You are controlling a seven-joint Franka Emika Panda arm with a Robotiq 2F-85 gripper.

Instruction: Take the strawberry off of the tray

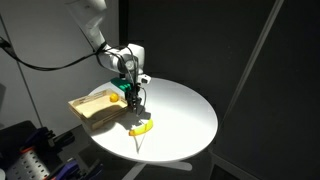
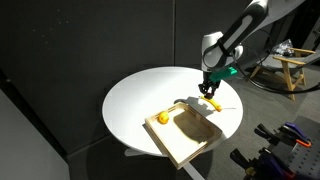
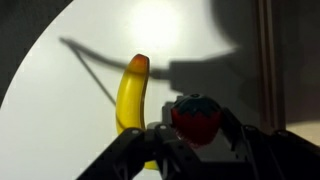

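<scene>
While the jaws sit low in the wrist view, the gripper (image 3: 196,140) has them clamped on the strawberry (image 3: 195,115), w/ one dark finger on each side of the red fruit & its green top facing the camera. The strawberry is off the tray, held over the white table (image 3: 60,110). Just beside it, on the side away from the dark edge, the banana (image 3: 130,95) lies flat on the table, its brownish tip pointing away from the camera. A long dark shadow of the gripper crosses the tabletop behind both.

Only the wrist view shows the strawberry clearly. In both exterior views it's too small & hidden by the fingers to pick out.

In an exterior view the gripper (image 1: 138,100) points straight down, near the tray (image 1: 92,106) but past its edge, w/ the banana (image 1: 142,127) on the round table (image 1: 185,110) just in front. The arm (image 1: 95,25) comes down from the top of the frame.

In an exterior view from the opp. side, the gripper (image 2: 210,93) hangs right above the banana (image 2: 213,105), which lies just outside the tray (image 2: 198,142). Both exterior views show the tray's inside plainly: an orange fruit (image 2: 162,118) sits in one corner, the rest is bare wood. The tray overhangs the table (image 2: 135,95) edge a little. The wrist view shows only an edge of the tray & doesn't show the orange fruit at all.
</scene>
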